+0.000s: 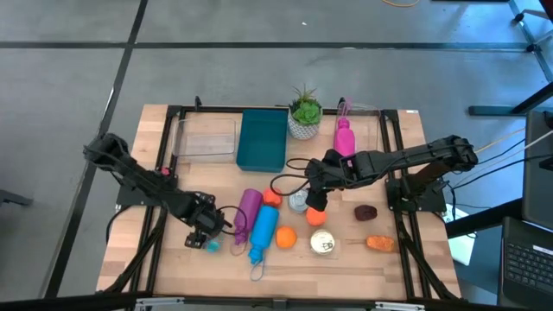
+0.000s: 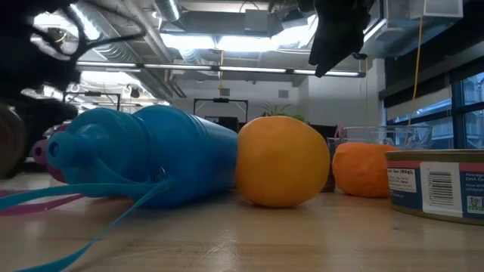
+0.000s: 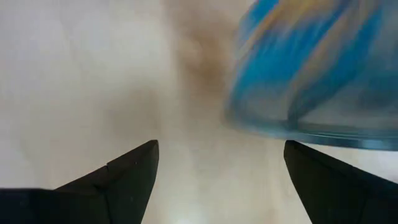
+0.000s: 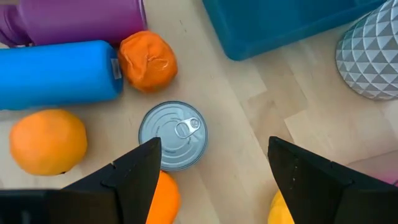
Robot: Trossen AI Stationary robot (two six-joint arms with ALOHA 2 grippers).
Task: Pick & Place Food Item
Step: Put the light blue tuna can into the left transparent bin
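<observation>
Right gripper (image 4: 211,180) hovering above table centre, fingers spread wide, holding nothing. Silver pull-tab can (image 4: 172,135) directly below and just ahead of fingertips; crumpled orange item (image 4: 148,61) beyond can, orange fruit (image 4: 48,140) to one side.

Step judged: approach before grasp. Next move calls for descent straddling chosen food item, then closing.

Left gripper (image 3: 217,168) low over wood, parted, empty, beside blue object (image 3: 317,68).
</observation>
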